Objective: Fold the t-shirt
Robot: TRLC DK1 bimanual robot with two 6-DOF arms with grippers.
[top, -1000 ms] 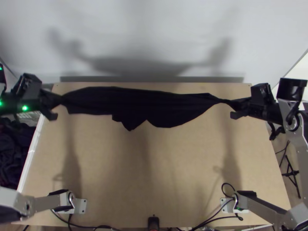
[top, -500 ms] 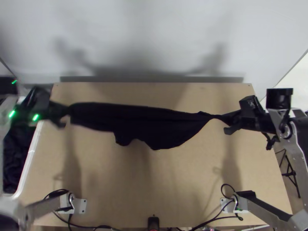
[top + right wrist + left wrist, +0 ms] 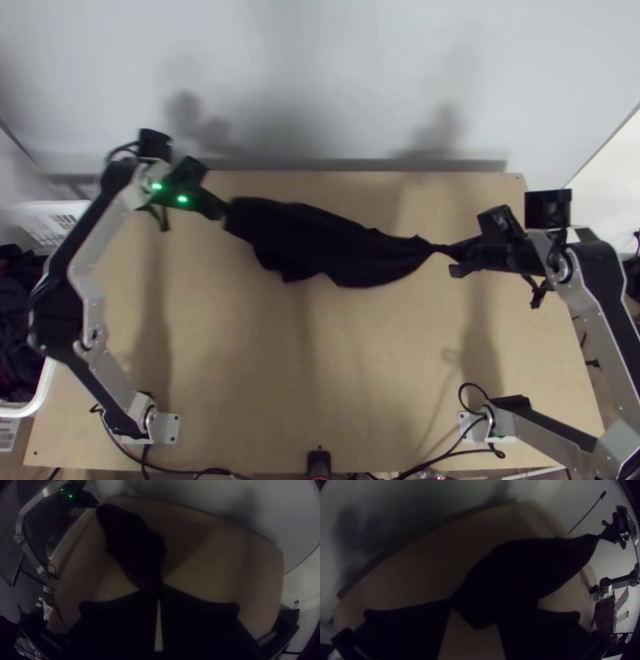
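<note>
Pale backdrop [image 3: 320,72] rises behind the light wooden table [image 3: 320,368], and shadows fall across both. The left arm [image 3: 100,236] and the right arm [image 3: 598,328] stand at either side, bent toward the far half of the table. Beyond the left edge sits a white basket [image 3: 56,224] with dark cloth [image 3: 16,320] inside.

Between the arms the black t-shirt [image 3: 336,248] appears to hang above the table, bunched lengthwise, broad in the middle, its lower edge uneven. Its right end is twisted narrow into the right gripper [image 3: 453,253], whose fingers [image 3: 116,620] are nearly together, pinching that end. The left gripper [image 3: 222,211] is at the other end; its fingers [image 3: 403,626] stand apart with table showing between, cloth against the tips, and I cannot tell whether any is caught.

I judge this to be the spreading step, ahead of any fold. Next calls for a sure hold on the left end, then both ends drawn level and lowered so the shirt lies flat. If the left end slips, it would likely drop in a heap.
</note>
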